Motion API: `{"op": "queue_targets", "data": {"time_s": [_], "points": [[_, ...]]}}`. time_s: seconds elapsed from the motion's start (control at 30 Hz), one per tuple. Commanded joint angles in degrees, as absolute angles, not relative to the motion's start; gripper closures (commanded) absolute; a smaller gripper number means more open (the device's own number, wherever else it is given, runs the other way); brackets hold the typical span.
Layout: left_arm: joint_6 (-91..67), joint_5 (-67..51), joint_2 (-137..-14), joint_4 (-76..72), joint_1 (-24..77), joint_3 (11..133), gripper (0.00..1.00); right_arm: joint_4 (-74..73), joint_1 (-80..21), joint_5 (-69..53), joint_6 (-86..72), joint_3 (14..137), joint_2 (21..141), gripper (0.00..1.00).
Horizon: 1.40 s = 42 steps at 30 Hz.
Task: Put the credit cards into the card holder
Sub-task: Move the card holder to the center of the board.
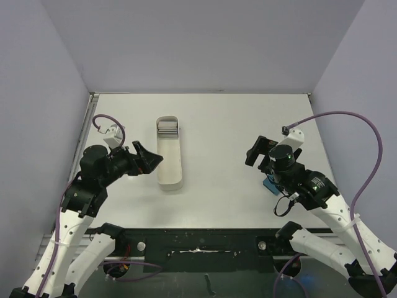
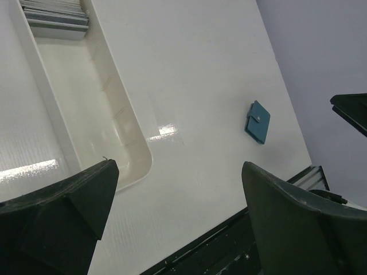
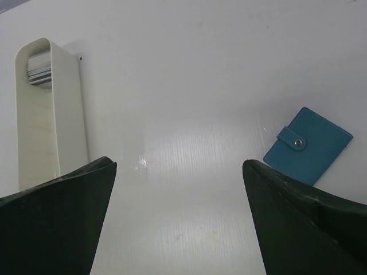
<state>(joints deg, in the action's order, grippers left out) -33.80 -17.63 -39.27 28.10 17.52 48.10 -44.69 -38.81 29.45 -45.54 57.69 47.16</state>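
From above, a white counter (image 1: 229, 143) is lying between pale lavender walls (image 1: 205, 43). A long white tray (image 1: 169, 185) is sitting left of centre, and the credit cards (image 1: 167, 128) are stacked at its far end, too small to count. The left jaws are hanging released just left of the tray, gripping nothing. The right jaws are gaping empty over the counter's right half. The card holder (image 1: 270, 184) is peeking out as a blue sliver beneath the right arm (image 1: 310, 186), most of it hidden.

From the left wrist, the jaws are framing glossy counter (image 2: 200, 69). The tray (image 2: 123, 120) is being cut off at the top, and the cards (image 2: 54, 12) are showing only as grey stripes. The card holder (image 2: 258, 121) is lying near the counter's edge, well apart from the tray.

From the right wrist, the card holder (image 3: 308, 146) is lying flat and closed on the right, tab and snap facing up. The tray (image 3: 69, 114) is standing far left, with the cards (image 3: 39, 67) edge-on, their faces unreadable.
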Motion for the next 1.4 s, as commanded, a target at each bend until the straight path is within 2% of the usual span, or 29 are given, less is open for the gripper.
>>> {"op": "queue_targets", "data": {"time_s": [0.0,0.23,0.4,0.53,0.67,0.73,1.0,1.37], "points": [[-31.59,-15.50,-38.34,26.30,17.33,49.58,0.11,-43.58,-39.29,34.14,-47.18,56.92,45.88,0.02],[-29.50,-16.09,-41.41,27.95,17.36,48.74,0.11,-44.91,-38.94,40.58,-49.97,55.11,50.71,0.02],[-29.38,-14.40,-42.98,29.57,17.32,48.03,0.11,-46.16,-28.57,36.86,-50.17,54.30,57.95,0.00],[-27.82,-12.02,-43.16,31.68,17.31,48.84,0.11,-40.40,-20.81,29.09,-47.00,50.27,59.66,0.11],[-27.57,-10.38,-41.88,30.66,17.25,47.56,0.11,-36.57,-12.76,24.28,-46.84,46.69,61.16,0.26],[-27.30,-10.71,-40.68,28.92,17.24,45.74,0.12,-34.65,-9.48,21.81,-46.94,45.24,62.56,0.29],[-26.14,-9.16,-36.81,24.65,17.30,40.55,0.14,-28.10,-2.14,19.24,-47.86,42.96,68.79,0.34],[-26.02,-9.32,-37.43,24.07,17.27,39.91,0.15,-23.38,-2.00,12.77,-45.70,40.18,76.34,0.37]]}}
